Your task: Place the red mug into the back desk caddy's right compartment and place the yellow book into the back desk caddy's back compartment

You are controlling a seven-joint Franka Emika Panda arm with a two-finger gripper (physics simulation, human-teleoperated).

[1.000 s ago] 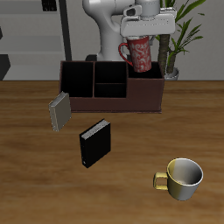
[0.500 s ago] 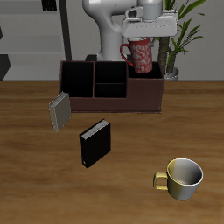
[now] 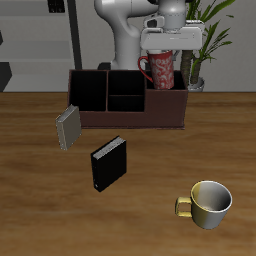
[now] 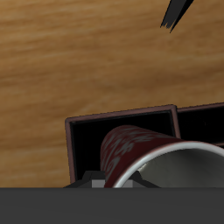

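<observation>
Gripper [image 3: 164,46] pinching the red mug [image 3: 161,70] by its rim, we hold it upright directly above the back desk caddy's [image 3: 110,117] right compartment [image 4: 89,149], so it can drop straight in.

The robot arm [image 3: 130,25] is glossy white, made of thick rounded segments. The end effector [image 3: 166,52] has a boxy pale grey-white body with a small dark detail at one end of it.
</observation>
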